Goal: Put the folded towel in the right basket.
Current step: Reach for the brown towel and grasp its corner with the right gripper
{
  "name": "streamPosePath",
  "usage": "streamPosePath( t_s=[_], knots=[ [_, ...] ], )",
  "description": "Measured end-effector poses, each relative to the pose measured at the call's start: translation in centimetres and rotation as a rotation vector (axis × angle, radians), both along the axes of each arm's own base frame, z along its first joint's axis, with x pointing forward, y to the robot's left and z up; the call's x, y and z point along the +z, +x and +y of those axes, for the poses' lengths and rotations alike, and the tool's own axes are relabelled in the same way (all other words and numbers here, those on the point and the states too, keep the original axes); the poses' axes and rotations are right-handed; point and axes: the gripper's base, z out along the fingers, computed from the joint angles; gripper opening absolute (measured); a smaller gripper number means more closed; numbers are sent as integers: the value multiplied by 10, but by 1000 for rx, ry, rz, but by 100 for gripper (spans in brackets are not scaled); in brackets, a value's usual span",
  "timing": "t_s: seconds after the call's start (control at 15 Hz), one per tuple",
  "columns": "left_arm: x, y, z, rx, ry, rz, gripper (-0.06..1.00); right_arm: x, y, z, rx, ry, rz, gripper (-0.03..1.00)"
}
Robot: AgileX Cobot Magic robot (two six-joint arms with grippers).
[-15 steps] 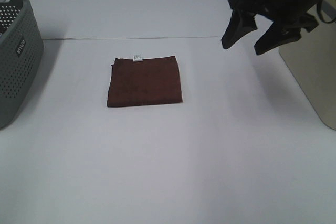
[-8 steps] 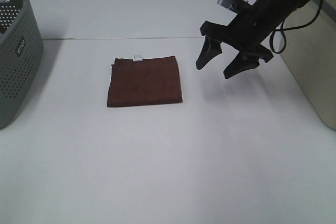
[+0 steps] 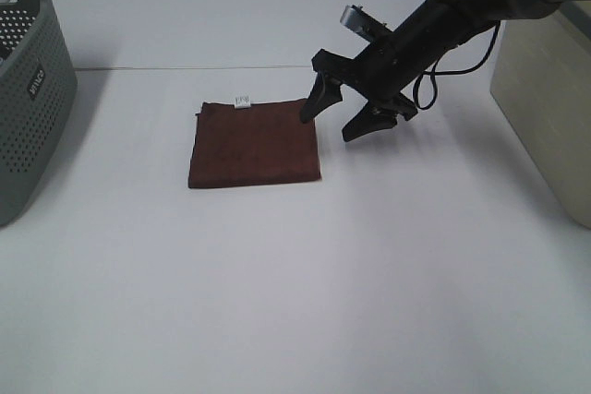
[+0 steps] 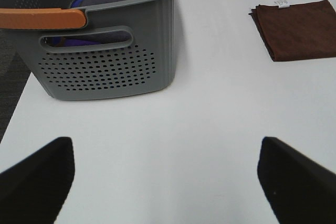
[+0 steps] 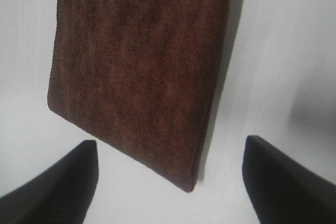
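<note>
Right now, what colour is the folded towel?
Dark reddish brown, plain, with a small white tag: folded towel. Best seen in the right wrist view.

The folded towel [image 3: 255,143] is matt brown cloth with a fine ribbed weave. The table [image 3: 305,283] is smooth, matt white. At nine o'clock, the grey basket [image 3: 28,126] looks like perforated plastic with a smooth orange handle [image 4: 42,18]. The right gripper [image 3: 329,126] has matt black fingers.
</note>
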Motion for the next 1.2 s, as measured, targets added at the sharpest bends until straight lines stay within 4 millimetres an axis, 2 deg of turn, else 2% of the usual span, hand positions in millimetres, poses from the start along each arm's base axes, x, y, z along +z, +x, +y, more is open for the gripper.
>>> streamPosePath(
  t_s=[0.33, 0.93, 1.07, 1.13, 1.2],
  knots=[
    [0, 0, 0, 0, 0, 0, 88, -17, 5, 5, 6, 2, 14, 75],
    [0, 0, 0, 0, 0, 0, 88, -36, 13, 8, -61, 49, 6, 75],
    [0, 0, 0, 0, 0, 0, 88, -38, 12, 16, -59, 58, 5, 74],
    [0, 0, 0, 0, 0, 0, 88, -38, 7, 35, -43, 50, -28, 70],
    [0, 0, 0, 0, 0, 0, 88, -38, 7, 35, -43, 50, -28, 70]
  ],
)
